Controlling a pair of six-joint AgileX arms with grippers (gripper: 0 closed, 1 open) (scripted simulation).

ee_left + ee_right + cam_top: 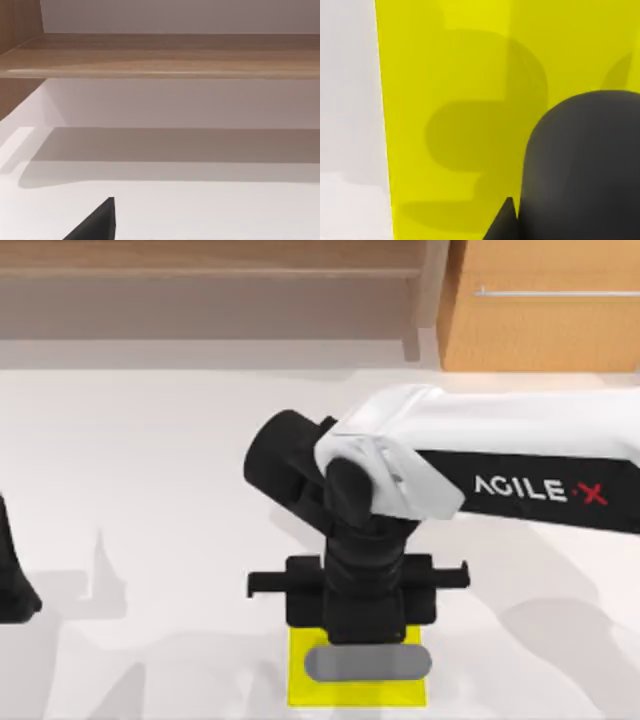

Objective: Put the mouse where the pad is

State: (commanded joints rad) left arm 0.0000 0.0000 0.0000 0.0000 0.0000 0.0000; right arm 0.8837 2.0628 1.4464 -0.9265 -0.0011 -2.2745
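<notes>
The grey pill-shaped mouse (368, 663) lies crosswise over the yellow pad (345, 692) near the table's front edge. My right gripper (362, 632) points straight down over the pad's far half and is shut on the mouse. In the right wrist view the mouse (580, 170) looms dark and rounded close to the camera, beside one black fingertip (503, 223). Its shadow falls apart from it on the pad (445, 75), so it hangs a little above the mat. My left arm (14, 575) stays parked at the left edge.
A wooden shelf (210, 270) runs along the back wall and a wooden cabinet (540, 305) stands at the back right. The left wrist view looks at the shelf board (160, 55) over bare white table (200, 210).
</notes>
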